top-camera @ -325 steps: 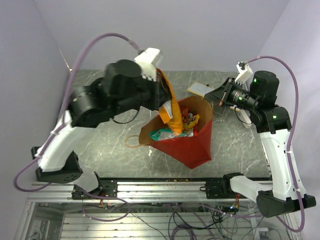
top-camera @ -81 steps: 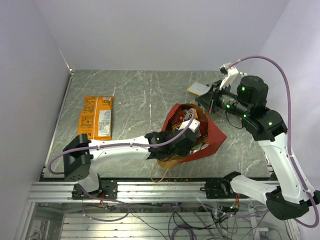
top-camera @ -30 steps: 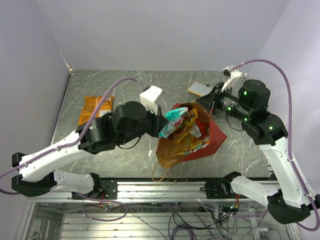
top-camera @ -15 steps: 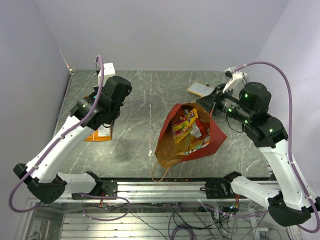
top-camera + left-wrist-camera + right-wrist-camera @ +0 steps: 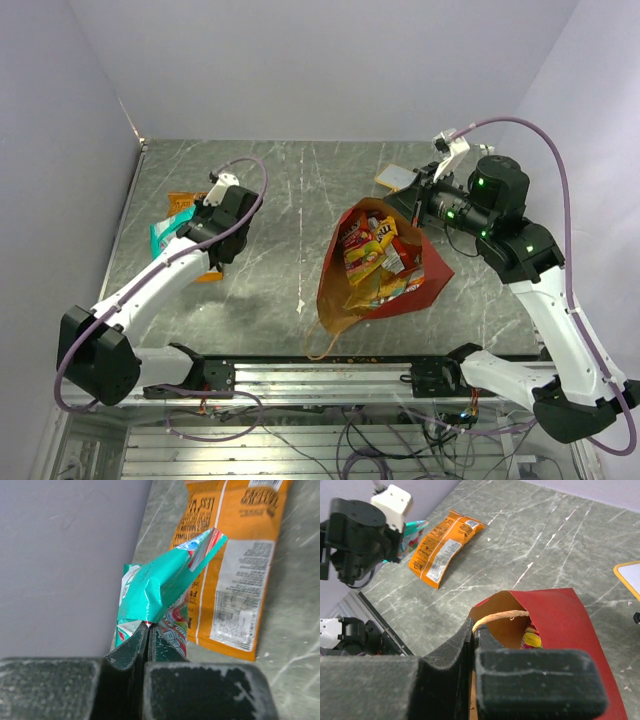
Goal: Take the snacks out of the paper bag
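**Teal packet ready to be put down**

The left gripper (image 5: 148, 632) is pinched shut on one corner of a teal packet (image 5: 155, 587). The packet sticks out in front of the fingertips. Just past it, an orange chip bag (image 5: 235, 565) lies flat on the table (image 5: 295, 630). A wall (image 5: 60, 555) is close on the gripper's left. The left arm reaches out long and low, far from the bag (image 5: 570, 615), with its wrist tipped down at the table.

The right gripper (image 5: 472, 630) is shut on the bag's tan handle (image 5: 502, 615). It holds that side up, so the mouth is wide open below and in front of the fingers. The right arm is bent up high, and its wrist points nearly level at the bag's rim. Many snacks (image 5: 375, 260) show inside the bag.

The step in hand looks like putting the teal packet down by the chip bag. The next move would be to open the left fingers and let the packet drop. Then the left arm can swing to the open mouth for another snack. The packet is light and crinkly, so it may cling to a finger. The right gripper should hold the handle up so the mouth does not fold shut.
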